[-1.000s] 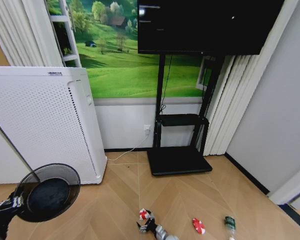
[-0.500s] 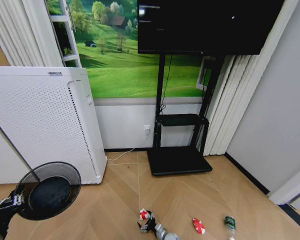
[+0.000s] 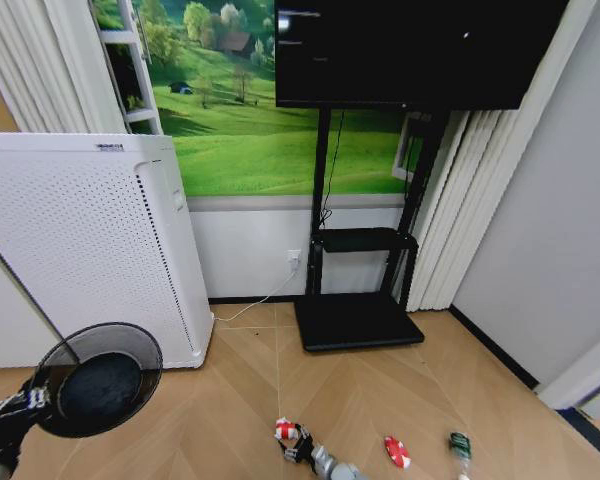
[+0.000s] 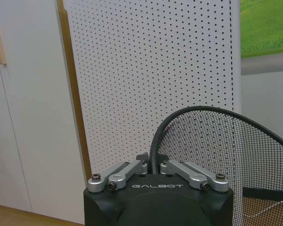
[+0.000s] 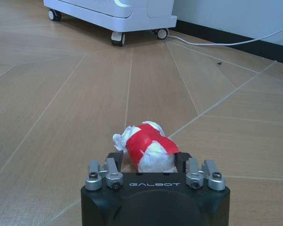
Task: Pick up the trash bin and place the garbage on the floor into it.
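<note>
While both end effectors read GALBOT, the bottle's (image 3: pixel 460 444) green label seems illegible.

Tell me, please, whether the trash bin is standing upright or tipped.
Tipped: the left gripper holds the trash bin by its rim, mouth facing the head camera.

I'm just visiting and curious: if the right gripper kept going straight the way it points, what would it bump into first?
Almost certainly the crumpled red-and-white wrapper, which lies on the floor right between the open fingers of the right gripper. Whether they already touch it is unclear.
</note>
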You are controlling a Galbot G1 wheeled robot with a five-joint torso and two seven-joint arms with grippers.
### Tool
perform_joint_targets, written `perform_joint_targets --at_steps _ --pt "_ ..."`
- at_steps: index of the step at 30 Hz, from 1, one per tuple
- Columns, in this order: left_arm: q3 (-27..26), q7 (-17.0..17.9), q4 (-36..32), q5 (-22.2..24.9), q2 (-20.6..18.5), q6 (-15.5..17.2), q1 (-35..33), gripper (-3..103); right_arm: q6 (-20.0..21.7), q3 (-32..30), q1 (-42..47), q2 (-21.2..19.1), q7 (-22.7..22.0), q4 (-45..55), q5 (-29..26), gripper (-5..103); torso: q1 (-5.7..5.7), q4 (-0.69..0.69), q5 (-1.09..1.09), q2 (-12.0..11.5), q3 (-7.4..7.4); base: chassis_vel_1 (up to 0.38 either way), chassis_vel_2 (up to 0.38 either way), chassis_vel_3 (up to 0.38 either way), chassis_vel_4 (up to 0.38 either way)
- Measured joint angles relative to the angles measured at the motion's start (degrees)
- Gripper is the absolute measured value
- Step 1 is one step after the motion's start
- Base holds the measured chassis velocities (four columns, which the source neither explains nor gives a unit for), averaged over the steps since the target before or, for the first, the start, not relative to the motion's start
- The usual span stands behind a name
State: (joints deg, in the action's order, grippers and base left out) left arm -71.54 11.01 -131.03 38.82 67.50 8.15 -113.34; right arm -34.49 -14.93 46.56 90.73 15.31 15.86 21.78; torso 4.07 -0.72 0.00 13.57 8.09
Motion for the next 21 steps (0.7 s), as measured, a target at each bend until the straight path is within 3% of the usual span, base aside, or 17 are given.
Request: perform_joint_targets --at_steps 1,2,13,21 --pt "0.0 0.0 0.0 0.0 0.0 0.0 0.0 6 0.0 0.0 0.0 0.0 0.0 0.0 0.0 69 0.0 0.0 0.0 0.0 0.0 0.0 0.0 0.0 0.0" --pt "0.0 0.05 0.07 0.0 -0.08 0.0 0.08 6 -0.06 -0.03 -0.06 -0.04 0.11 -0.01 -0.02 53 0.0 0.0 0.0 0.0 0.0 0.0 0.0 0.0 0.0" --pt "1.24 -0.12 0.74 -1.28 0.52 -0.2 0.54 6 -0.68 -0.41 1.88 -1.63 2.07 1.57 -2.75 21 0.0 0.0 0.01 0.0 0.0 0.0 0.0 0.0 0.0" --pt "3.4 -0.28 1.13 -2.39 0.6 -0.32 1.77 6 -2.26 -0.61 5.81 -4.62 6.25 7.14 -9.22 20 0.0 -0.02 0.01 0.0 0.0 0.0 0.0 0.0 0.0"
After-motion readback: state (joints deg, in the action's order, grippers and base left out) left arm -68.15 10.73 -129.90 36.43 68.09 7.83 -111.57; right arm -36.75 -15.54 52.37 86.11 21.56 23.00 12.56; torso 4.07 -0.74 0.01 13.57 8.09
